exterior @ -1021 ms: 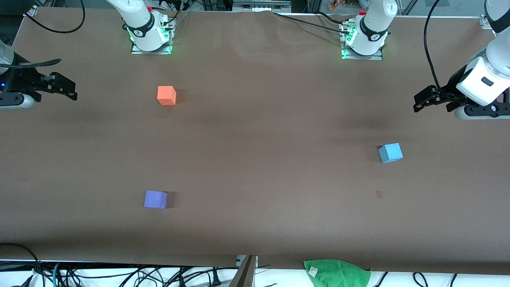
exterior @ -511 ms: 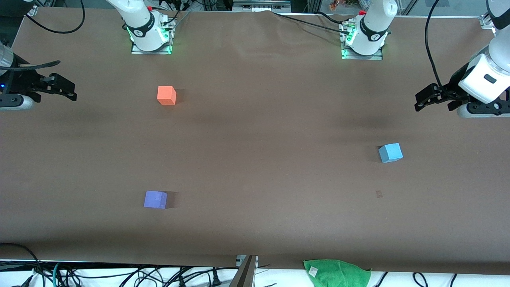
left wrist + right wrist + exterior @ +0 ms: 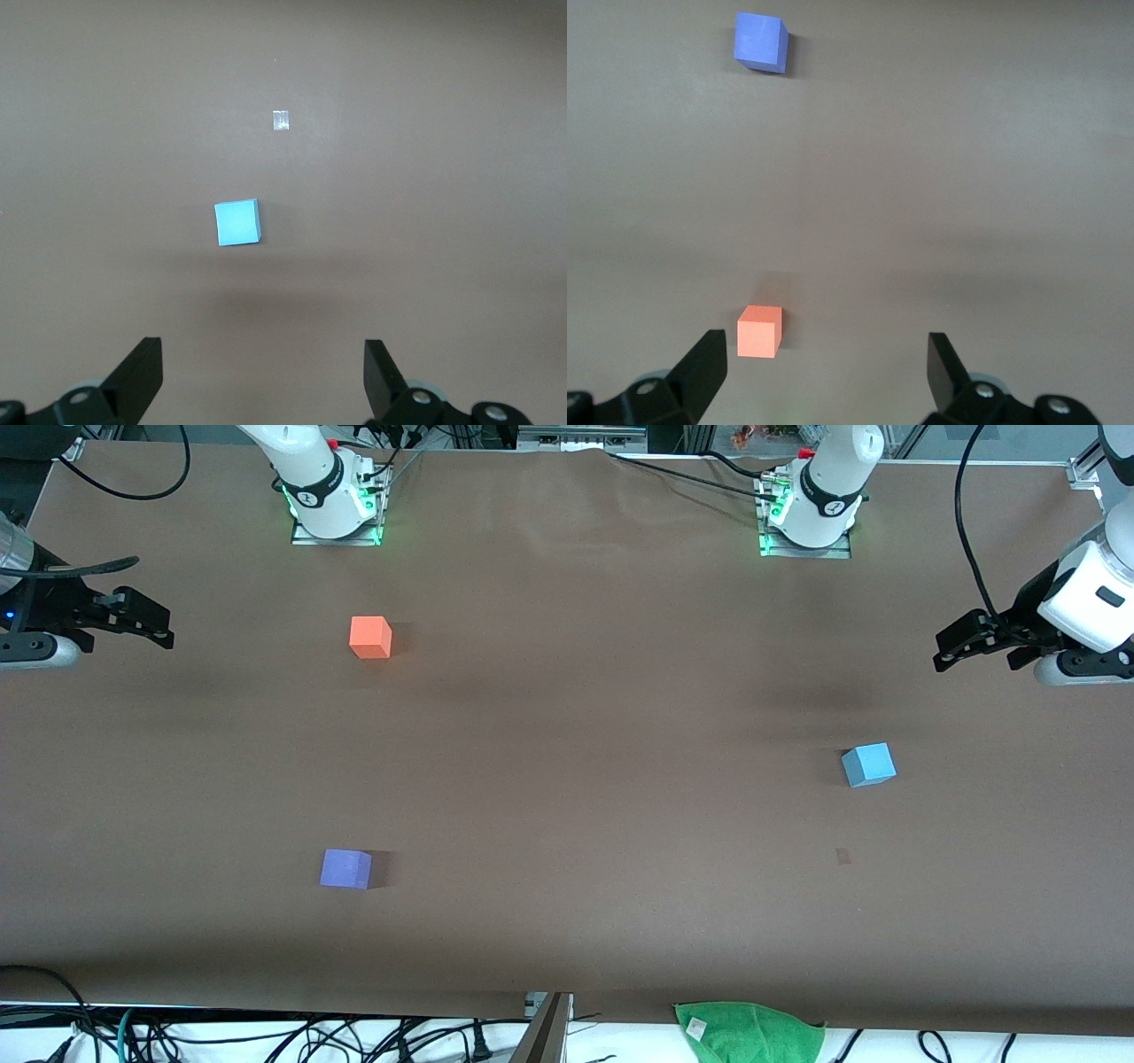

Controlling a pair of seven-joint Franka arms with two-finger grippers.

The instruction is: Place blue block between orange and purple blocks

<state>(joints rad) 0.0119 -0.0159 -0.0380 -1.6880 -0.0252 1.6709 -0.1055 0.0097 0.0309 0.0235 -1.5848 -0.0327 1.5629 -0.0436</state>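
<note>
The blue block [image 3: 868, 764] sits alone on the table [image 3: 585, 717] toward the left arm's end, untouched, so the task has not really begun: it has yet to be picked up, carried across and set down. The orange block [image 3: 370, 637] and the purple block [image 3: 345, 868] lie well apart from it toward the right arm's end, the orange one farther from the front camera and the purple one nearer, with bare table between them (that gap is where the blue block belongs).

The left gripper [image 3: 961, 640] hangs in the air over the left arm's end of the table, above a spot farther from the front camera than the blue block, fingers spread apart and empty; its wrist view shows the block below. The right gripper [image 3: 142, 617] waits over the opposite end, also spread wide and holding nothing.

No containers are in sight. A green cloth [image 3: 749, 1032] lies off the table's near edge.
</note>
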